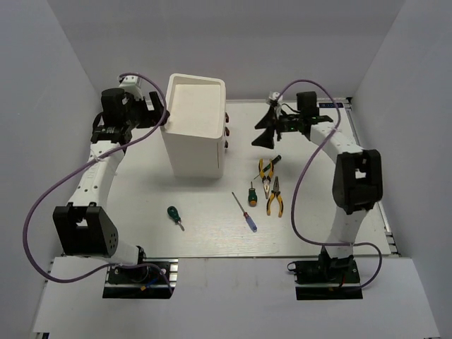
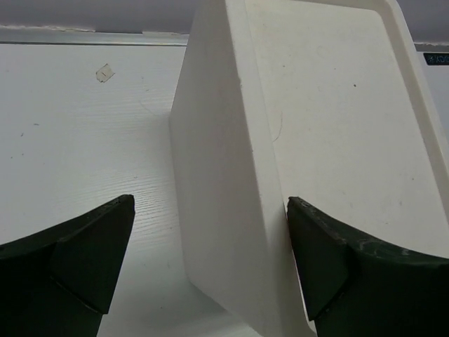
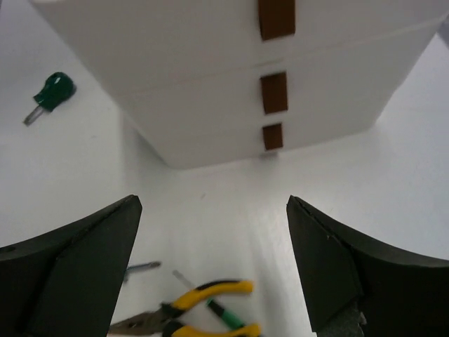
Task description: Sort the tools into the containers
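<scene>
The tall white cabinet (image 1: 194, 134) stands left of the table's middle. Its drawers (image 3: 203, 98) are pushed in, with brown knobs (image 3: 273, 92) facing my right gripper (image 1: 266, 133). That gripper hangs open and holds nothing, a short way from the knobs. My left gripper (image 2: 210, 246) is open too, its jaws straddling the cabinet's upper left edge (image 2: 231, 175). On the table lie two yellow-handled pliers (image 1: 265, 169) (image 1: 275, 197), a thin blue screwdriver (image 1: 246, 212), a small green-and-orange screwdriver (image 1: 251, 194), a dark-handled screwdriver (image 1: 275, 160) and a stubby green screwdriver (image 1: 173, 215).
White walls close in the table on the left, back and right. Both arm bases (image 1: 138, 279) (image 1: 328, 272) sit at the near edge, with purple cables (image 1: 42, 205) looping beside the arms. The pliers (image 3: 203, 302) lie just below my right fingers.
</scene>
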You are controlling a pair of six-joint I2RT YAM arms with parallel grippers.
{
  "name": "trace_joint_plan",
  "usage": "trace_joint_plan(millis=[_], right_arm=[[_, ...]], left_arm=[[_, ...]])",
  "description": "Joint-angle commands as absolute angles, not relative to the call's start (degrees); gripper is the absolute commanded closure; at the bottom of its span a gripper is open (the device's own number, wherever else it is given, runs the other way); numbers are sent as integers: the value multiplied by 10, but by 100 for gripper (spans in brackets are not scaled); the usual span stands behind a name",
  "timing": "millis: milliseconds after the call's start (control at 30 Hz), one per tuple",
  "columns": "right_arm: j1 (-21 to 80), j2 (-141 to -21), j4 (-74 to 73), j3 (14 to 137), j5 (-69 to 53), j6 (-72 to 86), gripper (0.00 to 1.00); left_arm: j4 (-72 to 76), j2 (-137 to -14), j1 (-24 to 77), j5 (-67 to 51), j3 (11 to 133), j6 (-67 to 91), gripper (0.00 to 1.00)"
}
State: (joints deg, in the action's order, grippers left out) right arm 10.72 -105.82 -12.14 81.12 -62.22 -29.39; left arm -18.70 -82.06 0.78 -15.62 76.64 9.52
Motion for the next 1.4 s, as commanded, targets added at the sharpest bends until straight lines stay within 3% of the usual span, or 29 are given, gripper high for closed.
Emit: trace_joint_plan(millis=[0,233,333,400,500,1100,1233,1267,1367], right_arm=[[140,-1113,-32,903,-654,-286,10],[161,-1248,48,1067,-664,-199,21],[168,-1265,54,1093,-643,-200,24],[171,-1277,59,1106,-632,-201,26],[177,-1284,66,1112,-631,-200,27],[212,-1264,105,1062,-671,-175,36],[215,-1259,117,1058,-652,-157,54],[217,-1258,132,1054,-647,-144,70],[219,-1244,158,1032,-619,-120,100]], left_arm=[[-171,-819,12,-178,809,98,1],[-152,-855,12,-222,817,117,1],[-152,-861,18,-228,811,117,10],[-152,-872,18,-236,811,117,28],[-152,-877,18,-248,801,117,41],[-152,-901,39,-259,795,122,68],[-147,-906,44,-265,795,127,74],[-147,-906,44,-265,795,127,74],[-142,-906,50,-265,789,138,76]])
